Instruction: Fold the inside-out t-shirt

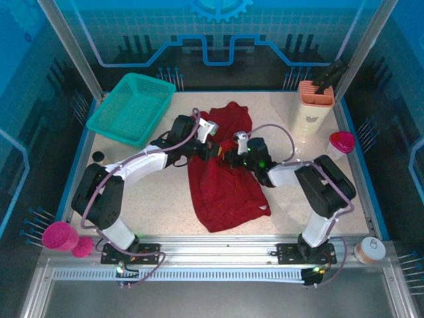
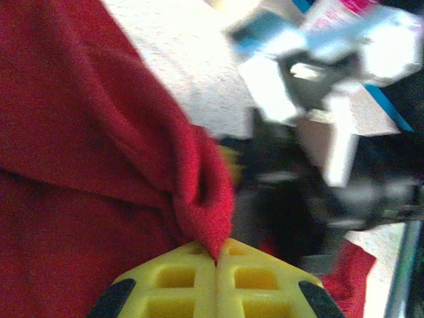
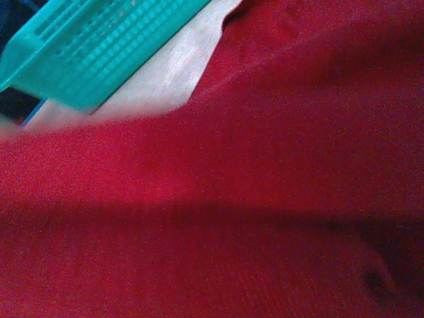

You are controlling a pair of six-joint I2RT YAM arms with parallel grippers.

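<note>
The inside-out t-shirt is dark red and lies crumpled down the middle of the table, with its upper part bunched toward the back. My left gripper reaches in from the left over the shirt's upper middle. In the left wrist view its yellow jaws are shut on a pinched fold of the red cloth. My right gripper comes in from the right and meets the left one over the shirt. Red cloth lies right against the right wrist camera and hides the fingers.
A teal basket stands at the back left, also seen in the right wrist view. An orange holder and a pink-lidded cup stand at the back right. A small jar with a black cap stands at the left edge.
</note>
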